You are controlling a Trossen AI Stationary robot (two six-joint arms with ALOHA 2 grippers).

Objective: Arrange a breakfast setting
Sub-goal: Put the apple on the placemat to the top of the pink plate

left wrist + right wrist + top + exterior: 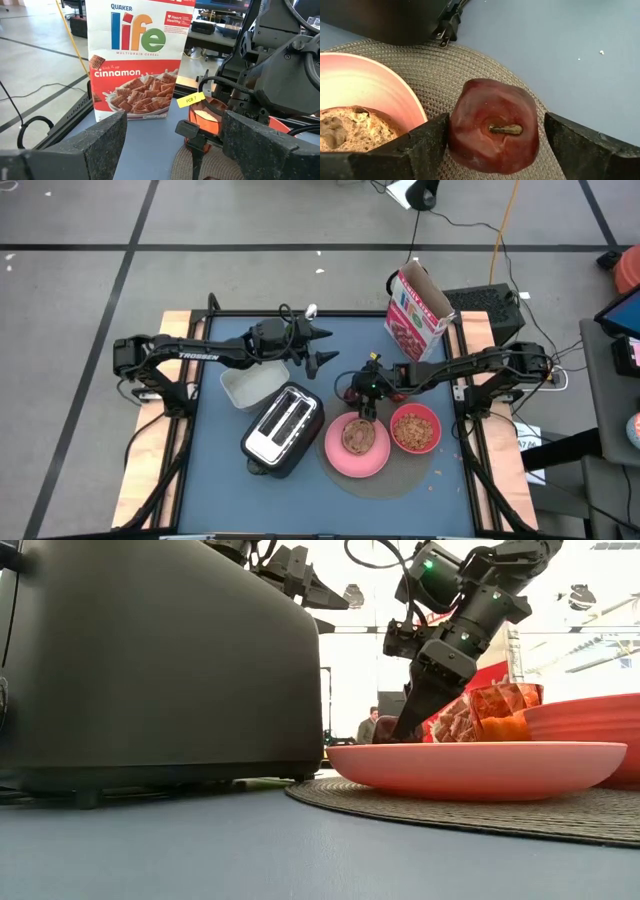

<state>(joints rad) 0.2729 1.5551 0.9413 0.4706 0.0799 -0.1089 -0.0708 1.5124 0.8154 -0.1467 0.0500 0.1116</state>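
My right pincer (492, 137) is down at the woven mat (385, 477), just beside the pink plate (357, 457) on its far side. Jaws stand apart around the dark red fruit (493, 125): one finger (405, 150) looks to touch it, and I see a clear gap on the other side. The fruit sits on the mat, stem facing the wrist camera, not clamped.

Round browned bread (358, 436) lies on the pink plate. Red bowl (415, 429) sits just beside the plate, also on the mat, with cereal in it.

My left pincer (318, 348) hangs above the blue desk (350, 345), near the far edge, jaws open and empty, pointing toward the cereal box (138, 57). The box stands upright at the desk's far right corner.

Toaster (284, 428) sits left of the plate, close to it. White container (252, 385) is just behind the toaster, under the left arm.

From the low view, a person (369, 727) shows far back in the room.
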